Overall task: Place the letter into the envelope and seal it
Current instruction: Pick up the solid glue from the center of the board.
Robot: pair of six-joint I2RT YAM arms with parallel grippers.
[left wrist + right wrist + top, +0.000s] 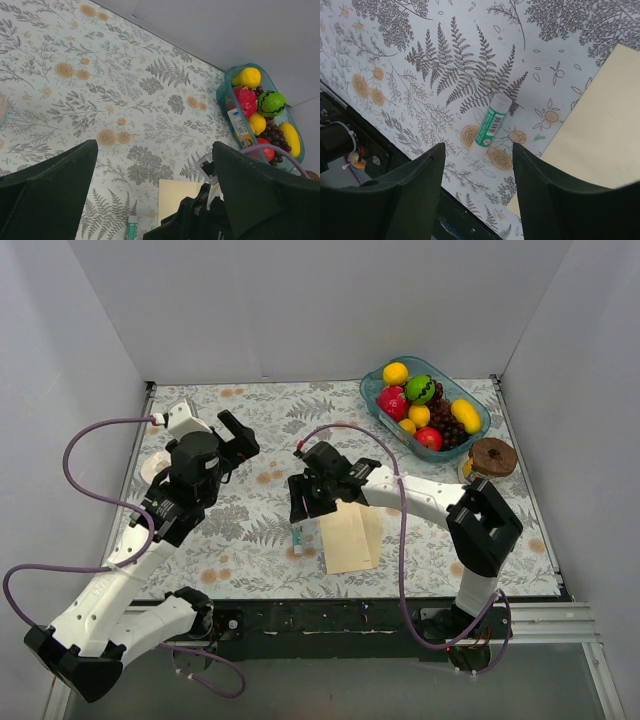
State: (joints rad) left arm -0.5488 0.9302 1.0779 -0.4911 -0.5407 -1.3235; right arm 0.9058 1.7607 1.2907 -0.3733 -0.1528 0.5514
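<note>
Cream-yellow and flat, the envelope [345, 537] lies on the fern-and-flower cloth of the surface [250, 540], near the front edge and a little right of centre. Its corner also shows in the right wrist view [600, 130] and in the left wrist view [179, 199]. A narrow strip of paper [374, 532] runs along the envelope's right side. Whether that strip is the letter cannot be told from these views.

Just left of the envelope, apart from it, a white glue stick [490, 125] with a green label lies on its side on the cloth. The right end effector [479, 150] hangs above the stick with its fingers [415, 195] partly open. It holds nothing and touches neither the stick nor the paper.

The left end effector [154, 150] is raised over the left half of the surface, well apart from the envelope. Its jaws gape fully and nothing is between them.

At the far right corner stands a teal tray [478, 430] of toy fruit. A brown-lidded jar [491, 457] stands just in front of it. A pale round disc [152, 469] shows partly behind the left arm.
</note>
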